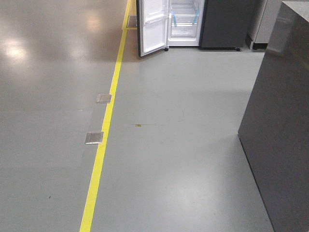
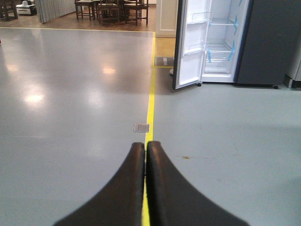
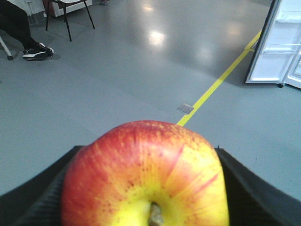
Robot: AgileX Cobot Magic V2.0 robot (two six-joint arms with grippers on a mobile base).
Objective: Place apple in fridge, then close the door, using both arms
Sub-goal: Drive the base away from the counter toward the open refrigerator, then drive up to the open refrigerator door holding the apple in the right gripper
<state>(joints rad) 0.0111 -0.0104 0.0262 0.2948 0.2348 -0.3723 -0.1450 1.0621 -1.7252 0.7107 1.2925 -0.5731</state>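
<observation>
Apple (image 3: 143, 176), red with a yellow patch round its short stem, fills the lower half of the right wrist view. My right pincer (image 3: 148, 149) is clamped on it, one black ribbed finger against each flank, with the stem end turned toward the camera. I judge that this side-on hold will let me set it on a shelf without it rolling.

The fridge (image 1: 227, 24) stands well ahead of me across open grey floor, so the apple is far from it. The door (image 1: 153, 26) is swung wide open on the fridge's left side as I face it, showing its white inner face and clear bins. White shelves with blue tape strips show inside the fridge.

My left pincer (image 2: 145, 143) is closed on nothing, its two tapered fingers touching along their length and pointing toward the fridge. I judge it is empty so that it can push the door shut.

A yellow floor line (image 1: 104, 145) runs up toward the fridge door. The apple is not yet in the fridge. I judge the next need is driving closer.
</observation>
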